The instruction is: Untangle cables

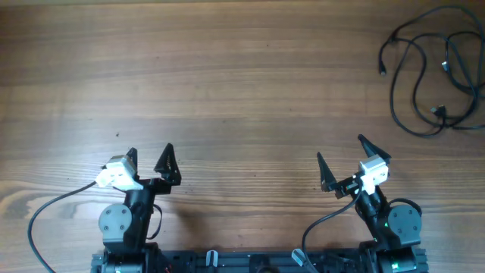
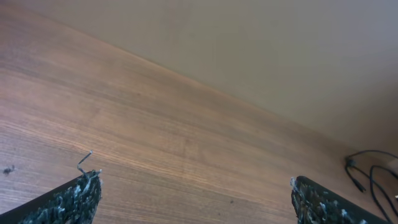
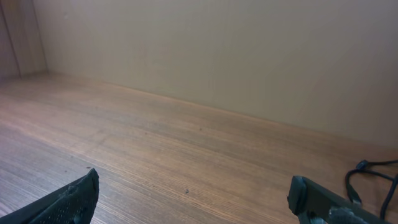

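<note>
The cables [image 1: 432,72] lie as a loose tangle of thin black cords with small plug ends at the far right corner of the wooden table. Part of them shows at the right edge of the left wrist view [image 2: 373,171] and of the right wrist view [image 3: 373,177]. My left gripper [image 1: 149,158] is open and empty at the near left, far from the cables. My right gripper [image 1: 339,155] is open and empty at the near right, well short of them. Each gripper's fingers show wide apart in its own wrist view [image 2: 193,193] [image 3: 193,193].
The wooden table [image 1: 227,83] spreads between the arms and the far edge. A plain beige wall [image 3: 217,50] stands behind the table. Thin black wires [image 1: 45,216] run from the wrists toward the near edge.
</note>
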